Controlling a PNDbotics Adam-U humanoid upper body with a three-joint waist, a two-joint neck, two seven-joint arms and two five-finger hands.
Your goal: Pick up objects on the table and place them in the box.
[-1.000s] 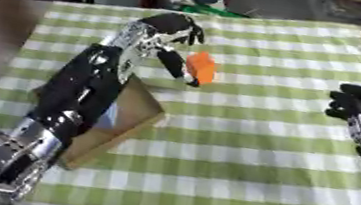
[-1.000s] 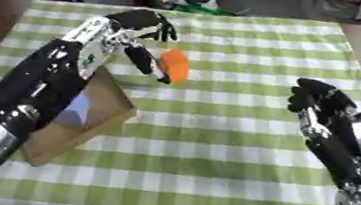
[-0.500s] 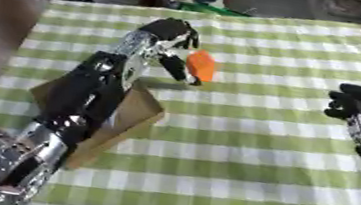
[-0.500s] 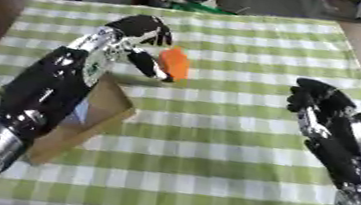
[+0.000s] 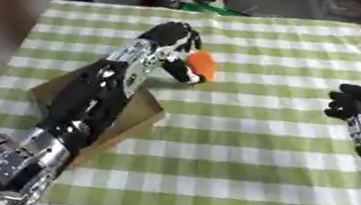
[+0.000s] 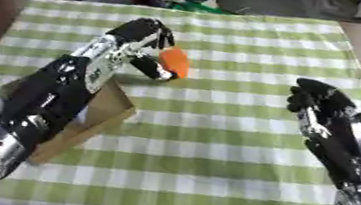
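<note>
We are in the pickup step: our left hand [image 5: 177, 43] is out over the green-checked cloth [image 5: 259, 136], fingers and thumb curled round the orange object [image 5: 201, 63], which looks pinched between them, though we cannot tell whether it is clear of the cloth or touching it. The cardboard box [image 5: 133, 118] sits just beside and below that arm, partly hidden under the forearm, with something pale blue seen inside earlier in the right eye view. Our right hand [image 6: 321, 101] waits near the right side, fingers bent in and carrying nothing. Next, we judge, the orange piece needs a lift clear of the cloth, then a draw back toward us and to the left, over the near wall of the box, before letting go. There is plenty of open cloth between the two hands for that swing. The box's raised edge is the thing to clear, and the cloth's left border lies close beyond it.
</note>
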